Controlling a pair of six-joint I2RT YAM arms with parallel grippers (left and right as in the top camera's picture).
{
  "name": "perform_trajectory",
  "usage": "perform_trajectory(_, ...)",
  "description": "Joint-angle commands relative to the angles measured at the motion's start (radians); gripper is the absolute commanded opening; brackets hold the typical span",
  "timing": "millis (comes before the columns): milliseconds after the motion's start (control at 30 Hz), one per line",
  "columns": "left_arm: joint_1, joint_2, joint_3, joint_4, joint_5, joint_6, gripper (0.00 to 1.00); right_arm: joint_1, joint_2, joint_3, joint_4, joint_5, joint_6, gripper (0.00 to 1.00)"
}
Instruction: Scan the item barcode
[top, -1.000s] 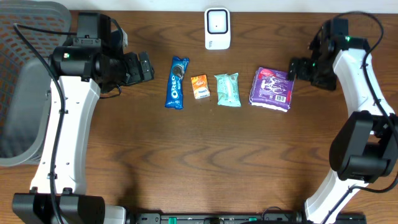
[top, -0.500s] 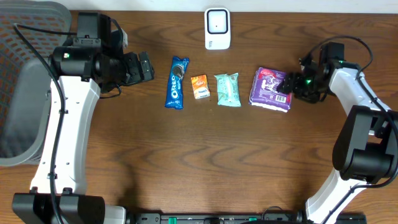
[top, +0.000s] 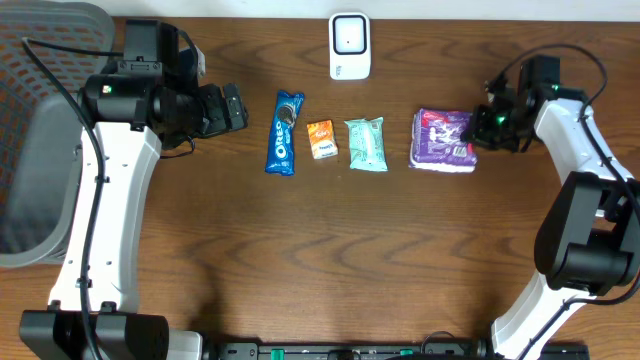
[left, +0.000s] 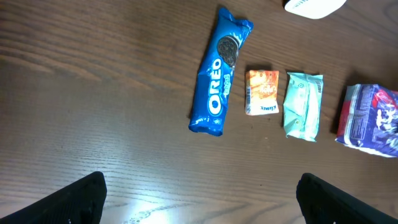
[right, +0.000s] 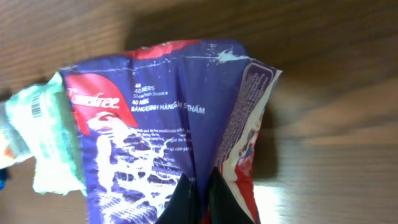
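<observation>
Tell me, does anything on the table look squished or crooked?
Yes. The purple packet at the right end of the row is pinched in the right claw, so its wrapper is puckered into a fold. The Oreo pack lies a bit slanted. Nothing is spilled.

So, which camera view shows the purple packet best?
The right wrist view: the purple packet fills the picture, its print is readable, and the right gripper pinches it with shut jaws. The overhead view shows it nearly whole but small; the left wrist view catches only part at the right edge.
</observation>
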Motion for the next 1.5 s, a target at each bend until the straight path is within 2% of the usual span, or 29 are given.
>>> perform_trajectory(0,0.002,0.002,-0.003,0.0,-0.01,0.013,0.98,0.043,-0.066,0.074,-0.032,0.201,-0.006,0.01)
perform_trajectory(267,0.002,0.002,-0.003,0.0,-0.01,0.013,0.98,0.223,-0.095,0.088,-0.082,0.922,0.108,0.01)
perform_trajectory(333,0.002,0.002,-0.003,0.0,-0.01,0.013,0.98,0.258,-0.09,0.085,-0.079,0.984,0.116,0.01)
perform_trajectory(367,0.002,0.002,-0.003,0.0,-0.01,0.013,0.98,0.27,-0.089,0.084,-0.071,0.982,0.116,0.05)
perform_trajectory(400,0.002,0.002,-0.003,0.0,-0.01,0.013,0.98,0.277,-0.088,0.08,-0.061,0.969,0.115,0.15)
perform_trajectory(467,0.002,0.002,-0.003,0.0,-0.01,0.013,0.98,0.277,-0.088,0.075,-0.043,0.912,0.115,0.46)
perform_trajectory(500,0.002,0.002,-0.003,0.0,-0.01,0.013,0.98,0.267,-0.088,0.075,-0.036,0.874,0.115,0.57)
perform_trajectory(533,0.002,0.002,-0.003,0.0,-0.01,0.013,0.98,0.249,-0.088,0.075,-0.027,0.816,0.114,0.64)
perform_trajectory(600,0.002,0.002,-0.003,0.0,-0.01,0.013,0.98,0.206,-0.088,0.075,-0.015,0.687,0.113,0.71)
perform_trajectory(767,0.002,0.002,-0.003,0.0,-0.01,0.013,0.98,0.03,-0.077,0.073,-0.002,0.228,0.026,0.73)
perform_trajectory(900,0.002,0.002,-0.003,0.0,-0.01,0.013,0.98,-0.078,-0.046,0.05,-0.002,-0.087,-0.126,0.91)
perform_trajectory(1067,0.002,0.002,-0.003,0.0,-0.01,0.013,0.98,-0.147,0.029,0.011,0.02,-0.195,-0.174,0.96)
perform_trajectory(1200,0.002,0.002,-0.003,0.0,-0.01,0.013,0.98,-0.172,0.125,0.009,0.059,-0.412,-0.223,0.96)
perform_trajectory(1367,0.002,0.002,-0.003,0.0,-0.01,0.013,0.98,-0.172,0.237,0.009,0.103,-0.444,-0.219,0.87)
perform_trajectory(1467,0.002,0.002,-0.003,0.0,-0.01,0.013,0.98,-0.173,0.275,0.01,0.105,-0.444,-0.218,0.67)
